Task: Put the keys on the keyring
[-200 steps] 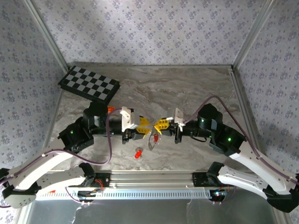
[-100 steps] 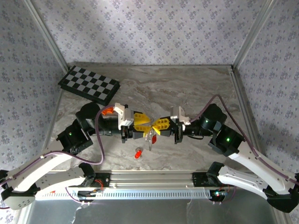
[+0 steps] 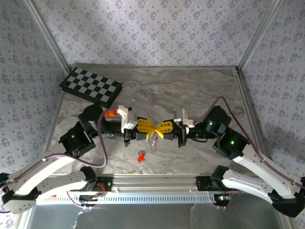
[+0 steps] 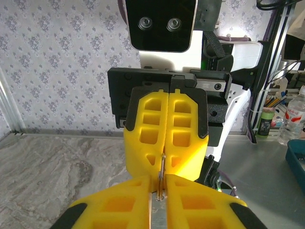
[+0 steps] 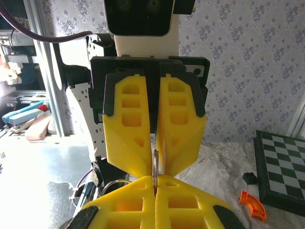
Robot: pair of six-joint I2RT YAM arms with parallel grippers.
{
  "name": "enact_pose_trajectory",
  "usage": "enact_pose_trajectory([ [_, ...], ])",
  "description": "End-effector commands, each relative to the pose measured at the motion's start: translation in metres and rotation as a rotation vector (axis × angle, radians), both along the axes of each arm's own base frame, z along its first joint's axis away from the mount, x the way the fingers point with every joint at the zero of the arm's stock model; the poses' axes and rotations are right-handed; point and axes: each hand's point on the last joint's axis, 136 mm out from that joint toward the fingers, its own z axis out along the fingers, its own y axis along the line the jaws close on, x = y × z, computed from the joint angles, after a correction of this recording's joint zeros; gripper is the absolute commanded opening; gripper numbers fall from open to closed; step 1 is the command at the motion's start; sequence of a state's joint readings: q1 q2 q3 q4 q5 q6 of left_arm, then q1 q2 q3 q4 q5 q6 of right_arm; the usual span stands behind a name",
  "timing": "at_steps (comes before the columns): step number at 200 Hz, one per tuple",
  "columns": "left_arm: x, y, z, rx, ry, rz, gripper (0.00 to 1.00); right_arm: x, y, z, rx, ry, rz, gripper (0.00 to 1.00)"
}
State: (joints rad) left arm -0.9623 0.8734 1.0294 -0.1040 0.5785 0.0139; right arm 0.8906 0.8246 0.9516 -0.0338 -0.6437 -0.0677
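Note:
Both grippers meet tip to tip above the middle of the marble table. The silvery keyring (image 3: 153, 139) hangs between them, edge-on in the wrist views. My right gripper (image 3: 158, 131) (image 5: 155, 177) is shut on the keyring (image 5: 155, 167) from the right. Opposite it, my left gripper (image 3: 151, 130) (image 4: 162, 183) has its yellow fingers (image 5: 128, 138) closed in on the same keyring (image 4: 162, 172) with a narrow gap left between them. One red-headed key (image 3: 141, 157) lies on the table just in front of the left gripper. A thin wire loop (image 5: 113, 183) shows below the left fingers.
A folded chessboard (image 3: 90, 86) (image 5: 281, 164) lies at the back left. A small orange piece (image 5: 251, 204) and a black bit (image 5: 249, 177) sit near it. A metal rail (image 3: 152, 183) runs along the near edge, and patterned walls close in the table.
My left gripper has risen a little and its fingers have closed in round the keyring. The right gripper has held the ring throughout, shifting slightly left. The key on the table has not moved.

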Motion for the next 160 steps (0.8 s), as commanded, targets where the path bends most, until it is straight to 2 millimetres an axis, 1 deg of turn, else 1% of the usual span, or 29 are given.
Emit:
enact_pose_trajectory([
  [1, -0.002, -0.001, 0.019, -0.047, -0.030, -0.016, 0.12, -0.007, -0.001, 0.008, 0.018, -0.023, 0.030, 0.00],
  [42, -0.004, 0.000, 0.017, -0.045, -0.028, -0.024, 0.04, -0.005, 0.000, 0.004, 0.010, -0.016, 0.027, 0.00],
  [52, -0.005, 0.001, 0.016, -0.046, -0.033, -0.024, 0.00, -0.005, 0.000, 0.003, 0.007, -0.015, 0.025, 0.00],
  [87, -0.004, 0.002, 0.011, -0.033, -0.031, -0.013, 0.00, 0.000, -0.001, 0.001, -0.007, -0.010, -0.006, 0.00],
  [90, -0.003, 0.002, 0.011, -0.032, -0.032, -0.009, 0.00, 0.001, -0.001, 0.001, -0.008, -0.008, -0.011, 0.01],
  [97, -0.002, 0.003, 0.010, -0.028, -0.033, 0.004, 0.00, 0.004, -0.002, 0.001, -0.010, -0.004, -0.028, 0.07],
  [111, 0.004, 0.005, 0.005, -0.015, -0.031, 0.040, 0.00, 0.008, -0.004, 0.000, -0.017, 0.007, -0.060, 0.23],
  [119, 0.009, 0.006, 0.002, -0.003, -0.027, 0.067, 0.00, 0.009, -0.005, 0.000, -0.018, 0.012, -0.075, 0.34],
  [129, 0.015, 0.007, -0.004, 0.017, -0.018, 0.099, 0.00, 0.012, -0.008, 0.000, -0.021, 0.024, -0.103, 0.46],
  [137, 0.019, 0.008, -0.009, 0.030, -0.009, 0.120, 0.00, 0.014, -0.011, -0.002, -0.031, 0.035, -0.123, 0.53],
  [152, 0.026, 0.011, -0.018, 0.046, 0.007, 0.161, 0.00, 0.016, -0.015, -0.007, -0.057, 0.052, -0.150, 0.72],
  [160, 0.029, 0.014, -0.023, 0.051, 0.020, 0.179, 0.00, 0.020, -0.017, -0.010, -0.071, 0.063, -0.174, 0.79],
])
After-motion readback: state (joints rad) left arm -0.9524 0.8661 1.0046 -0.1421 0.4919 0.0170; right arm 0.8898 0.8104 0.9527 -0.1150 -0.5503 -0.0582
